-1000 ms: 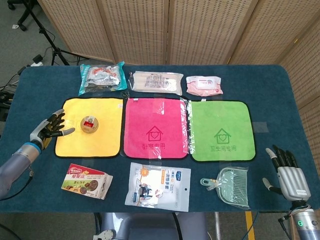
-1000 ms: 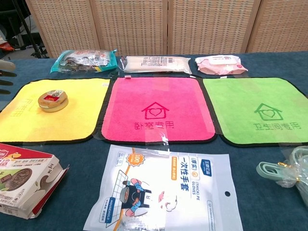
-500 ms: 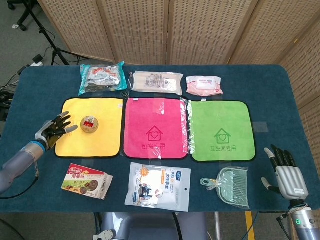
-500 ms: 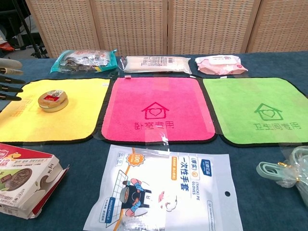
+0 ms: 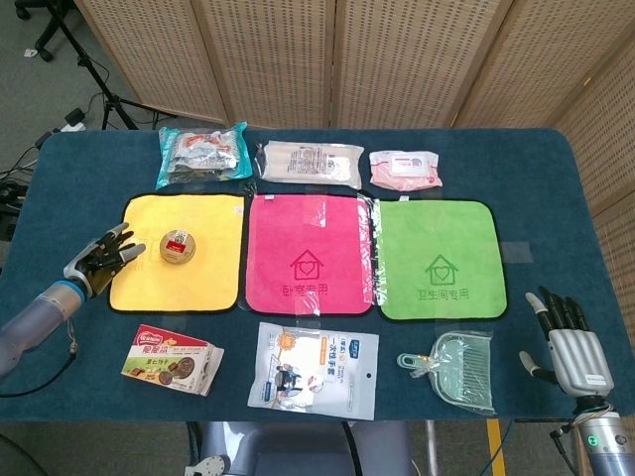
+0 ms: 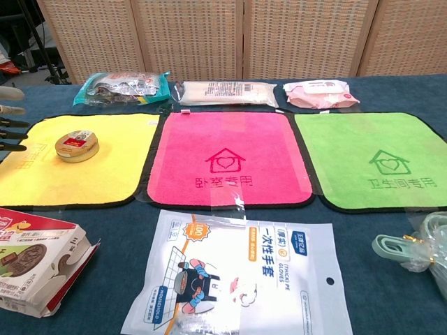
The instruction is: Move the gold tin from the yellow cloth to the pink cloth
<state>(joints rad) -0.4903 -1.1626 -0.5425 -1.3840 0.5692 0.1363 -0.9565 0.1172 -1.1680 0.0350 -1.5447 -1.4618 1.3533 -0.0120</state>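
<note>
I'm working in a lab-like studio: wicker screens (image 5: 337,59) at twelve o'clock, tripod legs (image 5: 94,69) at ten, blue-covered desk (image 5: 556,198).

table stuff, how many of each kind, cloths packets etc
cloths: 3, yellow cloth, pink cloth, green cloth
tins: 1, gold tin
sealed packets: 4, three along the far edge, one glove packet at the near edge
boxes: 1, snack box
dustpan sets: 1, green dustpan
total: 10
</note>
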